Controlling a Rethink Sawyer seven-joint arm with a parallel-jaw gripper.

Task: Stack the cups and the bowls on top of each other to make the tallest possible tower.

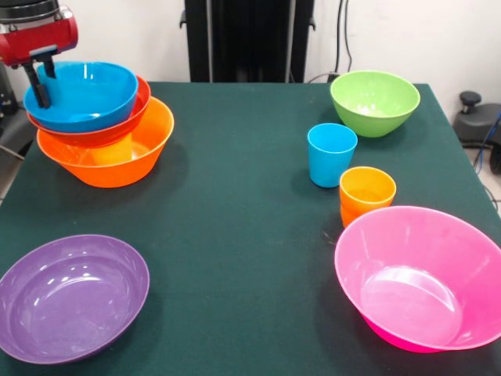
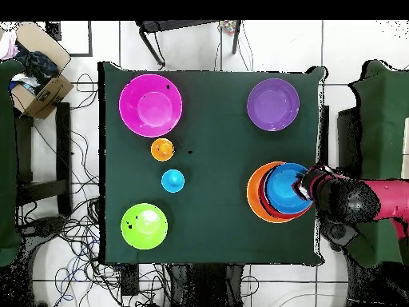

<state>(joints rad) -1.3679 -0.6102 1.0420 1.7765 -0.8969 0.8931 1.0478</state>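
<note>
Three bowls stacked: blue bowl (image 1: 82, 95) nested in red-orange bowl (image 1: 117, 125), both in big orange bowl (image 1: 117, 153), tilted, at table (image 1: 235, 235) corner.
Gripper (image 1: 41, 78): inside blue bowl, near its rim at stack's outer edge; both fingers inside the wall; clamped or loosened, cannot tell.
Key relation: pink and green bowls lie across the table from gripper.
Nearest loose bowl: purple bowl (image 2: 272, 104), same table side as stack.
Farther: pink bowl (image 2: 150, 104), green bowl (image 2: 144, 225), blue cup (image 2: 172, 181), orange cups (image 2: 162, 149).
</note>
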